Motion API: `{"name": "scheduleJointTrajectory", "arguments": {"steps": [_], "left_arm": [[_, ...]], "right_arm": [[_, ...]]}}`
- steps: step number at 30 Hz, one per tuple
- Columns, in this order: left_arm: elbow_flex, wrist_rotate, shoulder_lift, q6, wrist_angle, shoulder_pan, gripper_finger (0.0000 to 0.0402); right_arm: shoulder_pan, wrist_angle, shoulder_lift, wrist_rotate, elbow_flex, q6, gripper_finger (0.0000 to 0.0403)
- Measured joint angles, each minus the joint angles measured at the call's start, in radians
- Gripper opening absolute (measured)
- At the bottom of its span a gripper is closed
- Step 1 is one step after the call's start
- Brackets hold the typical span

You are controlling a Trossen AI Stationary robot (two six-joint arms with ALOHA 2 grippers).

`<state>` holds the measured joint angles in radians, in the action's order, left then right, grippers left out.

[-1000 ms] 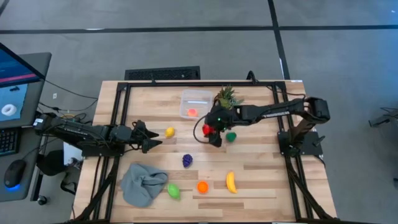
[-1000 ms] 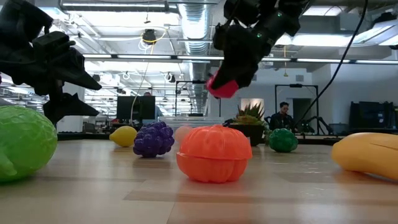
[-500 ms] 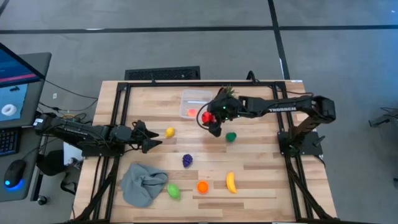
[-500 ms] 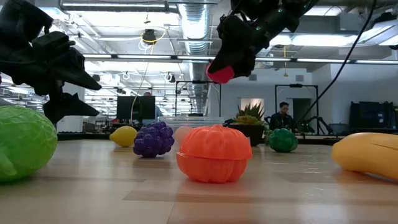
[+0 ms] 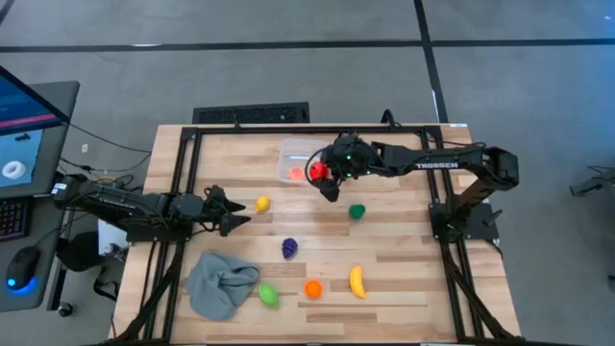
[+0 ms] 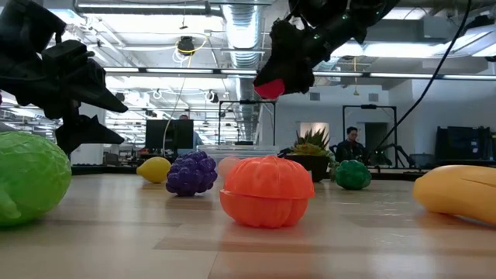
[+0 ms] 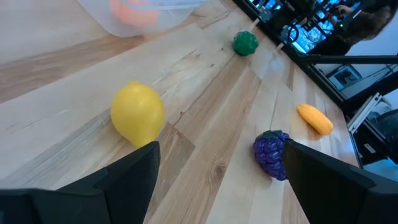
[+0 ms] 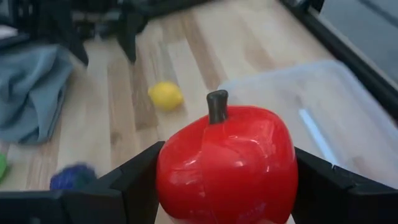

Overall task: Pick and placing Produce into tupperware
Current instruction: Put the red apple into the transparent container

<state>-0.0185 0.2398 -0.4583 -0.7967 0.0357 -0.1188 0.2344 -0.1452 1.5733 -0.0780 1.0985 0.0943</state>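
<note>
Wooden table (image 5: 404,264) first: it carries scattered produce, with a grey cloth (image 5: 219,284) at its near left. The tupperware (image 5: 300,160) sits toward the far edge, roughly at centre, with an orange-pink piece already inside it. Just beside its right edge, the right gripper (image 5: 327,177) hangs in the air with its fingers pinching a red apple (image 8: 227,165), held stem up. From above, the apple appears at the container's rim rather than squarely over its floor, so letting go now could land it on the lip and send it rolling off across the boards. The potted plant (image 6: 312,153) stands close by on the right of the container, and the arm could brush its leaves as it reaches further left. The fruit looks smooth and glossy, so it might slip between the fingers if the wrist tilts. Left gripper (image 5: 233,213) waits low at the table's left, fingers spread and holding nothing, with the lemon (image 7: 137,113) lying just ahead of it; any forward drift would nudge the lemon away. Smaller pieces lie well apart: banana (image 5: 356,281), orange pumpkin (image 6: 266,191), purple grapes (image 7: 273,155), green broccoli-like piece (image 5: 356,210).
</note>
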Motion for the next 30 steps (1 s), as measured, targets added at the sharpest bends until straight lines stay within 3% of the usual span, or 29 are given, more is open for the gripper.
{"name": "scheduleJointTrajectory", "arguments": {"steps": [12, 21, 30], "left_arm": [[0.000, 0.008, 0.000, 0.000, 0.000, 0.000, 0.0323], [0.000, 0.009, -0.001, 0.009, 0.001, 0.000, 0.0323], [0.000, 0.009, -0.002, 0.009, 0.002, 0.000, 0.0323]], "right_arm": [[0.030, 0.104, 0.003, 0.075, 0.000, 0.017, 0.0297], [0.025, 0.200, 0.110, 0.097, 0.000, 0.099, 0.0297], [0.023, 0.242, 0.194, 0.192, 0.000, 0.167, 0.0297]]}}
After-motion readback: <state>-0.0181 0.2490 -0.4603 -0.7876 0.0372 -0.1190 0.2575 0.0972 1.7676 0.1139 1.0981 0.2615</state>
